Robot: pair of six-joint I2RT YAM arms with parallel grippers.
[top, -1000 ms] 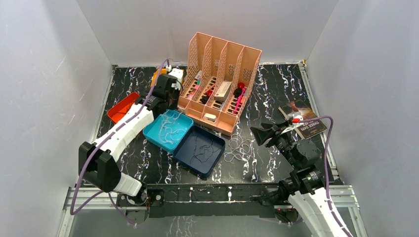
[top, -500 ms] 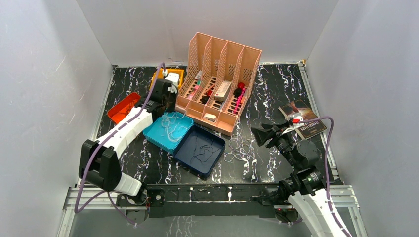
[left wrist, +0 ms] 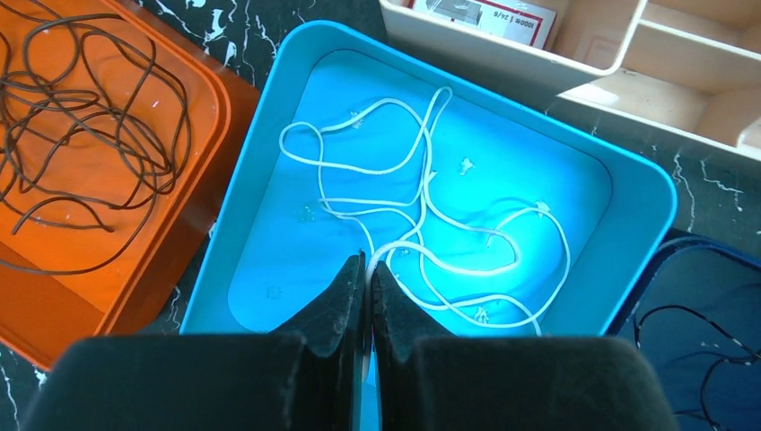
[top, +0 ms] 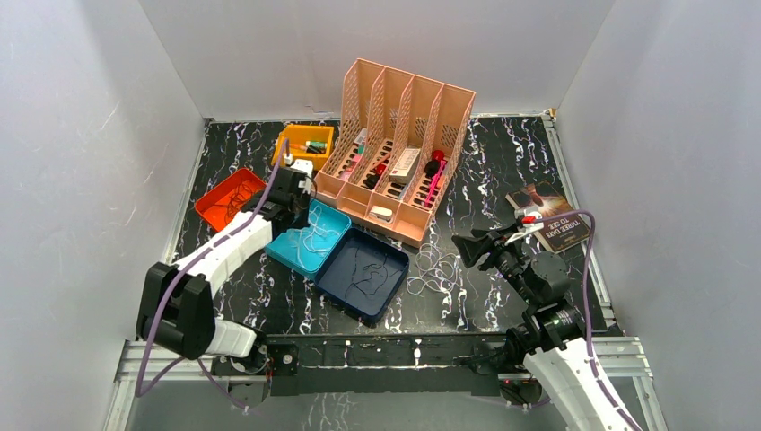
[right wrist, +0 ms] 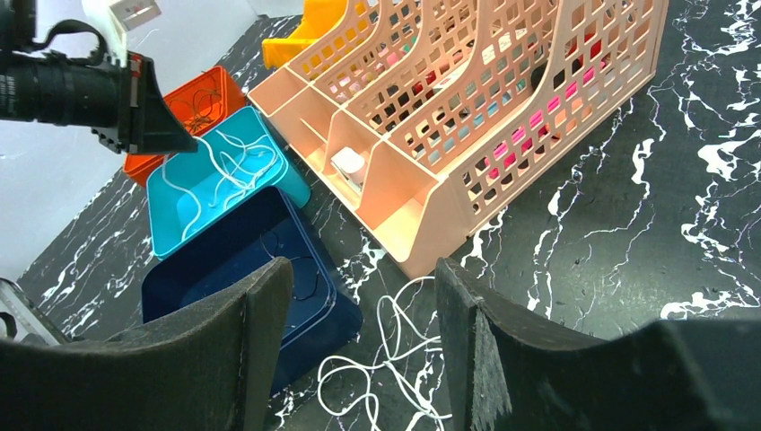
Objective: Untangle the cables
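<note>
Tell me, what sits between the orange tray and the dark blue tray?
The light blue tray holding white cables; the left wrist view shows it.

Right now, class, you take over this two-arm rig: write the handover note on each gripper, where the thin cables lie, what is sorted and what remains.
Left gripper: shut over the bright blue plastic tray; one of the thin white cables in it runs to its tips, grip unconfirmed.
Right gripper: open, empty, above the loose tangle of thin white cables on the black marbled table.
Done: white cables lie in the blue tray, dark brown cables in the orange plastic tray, dark cables in the navy plastic tray.
Left: separate and sort the loose tangle.
</note>
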